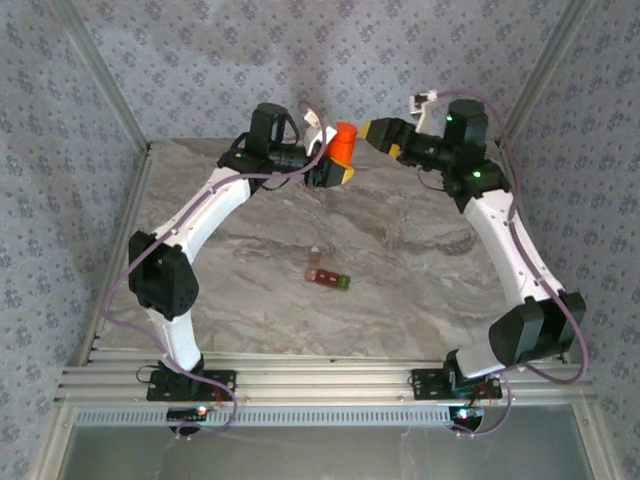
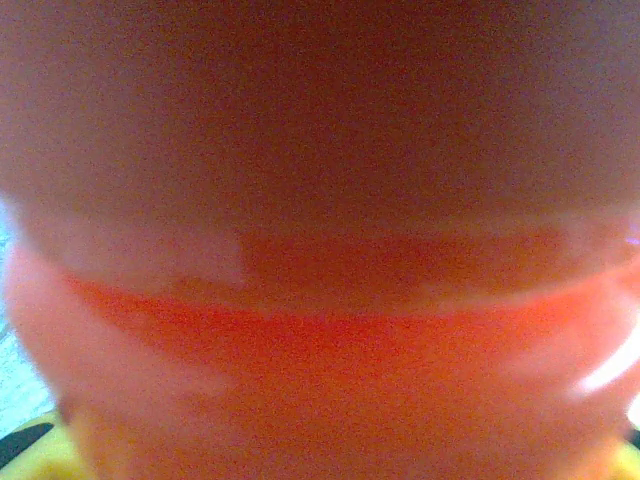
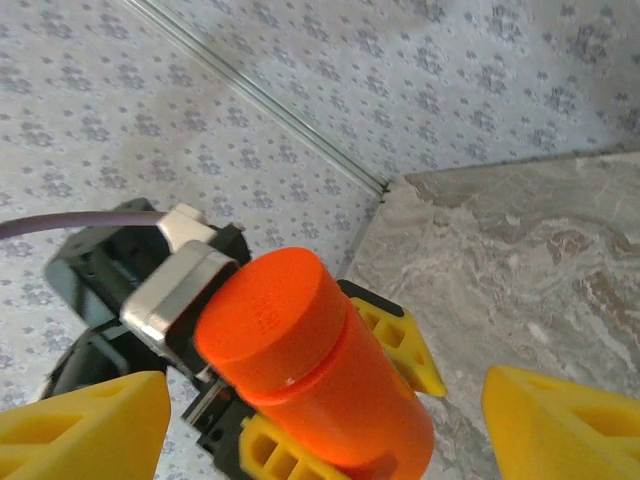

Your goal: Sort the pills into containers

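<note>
An orange bottle [image 1: 343,143] with its orange cap on hangs in the air over the table's far edge. My left gripper [image 1: 335,168] is shut on its body, and its yellow fingers [image 3: 402,345] hug the bottle [image 3: 320,380] from both sides. In the left wrist view the bottle [image 2: 320,350] is a close orange blur. My right gripper [image 1: 376,132] faces the cap end, open. Its own yellow fingertips [image 3: 95,425] stand wide on either side of the bottle, apart from it. The containers [image 1: 328,276], a red-brown strip with a green end, lie flat mid-table. The pills are hidden.
A marble-patterned table [image 1: 420,250] is walled by patterned panels behind and at both sides. Aluminium rails [image 1: 320,380] run along the near edge by the arm bases. A metal corner post [image 3: 260,100] stands at each far corner.
</note>
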`<state>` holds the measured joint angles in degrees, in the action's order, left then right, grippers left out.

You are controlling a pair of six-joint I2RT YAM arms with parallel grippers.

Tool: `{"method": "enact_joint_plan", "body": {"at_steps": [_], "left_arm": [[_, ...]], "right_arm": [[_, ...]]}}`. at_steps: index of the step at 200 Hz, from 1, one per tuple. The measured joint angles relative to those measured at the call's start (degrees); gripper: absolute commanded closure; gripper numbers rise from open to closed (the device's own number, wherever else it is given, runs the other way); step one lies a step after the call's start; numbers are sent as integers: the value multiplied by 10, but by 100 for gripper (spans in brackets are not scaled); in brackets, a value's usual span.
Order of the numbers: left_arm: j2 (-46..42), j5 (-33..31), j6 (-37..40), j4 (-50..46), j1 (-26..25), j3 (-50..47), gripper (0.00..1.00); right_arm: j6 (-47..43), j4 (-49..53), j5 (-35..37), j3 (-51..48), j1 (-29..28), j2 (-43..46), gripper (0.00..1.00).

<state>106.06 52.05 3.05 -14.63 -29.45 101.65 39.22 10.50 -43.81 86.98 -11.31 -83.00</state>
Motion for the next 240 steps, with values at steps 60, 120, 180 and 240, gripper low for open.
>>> {"method": "enact_joint_plan", "body": {"at_steps": [60,120,180,240], "left_arm": [[0,37,-2,-15,2,46,100],[9,72,-13,-28,2,98,100],[15,82,-17,-49,2,106,100],[15,76,-17,-50,9,111,100]], "right_arm": [[-45,-17,-119,-5,46,3,16],[-87,-3,-143,-1,-3,-34,15],[-97,-6,-138,17,-36,-37,16],[-88,-31,-126,26,-45,-55,18]]}}
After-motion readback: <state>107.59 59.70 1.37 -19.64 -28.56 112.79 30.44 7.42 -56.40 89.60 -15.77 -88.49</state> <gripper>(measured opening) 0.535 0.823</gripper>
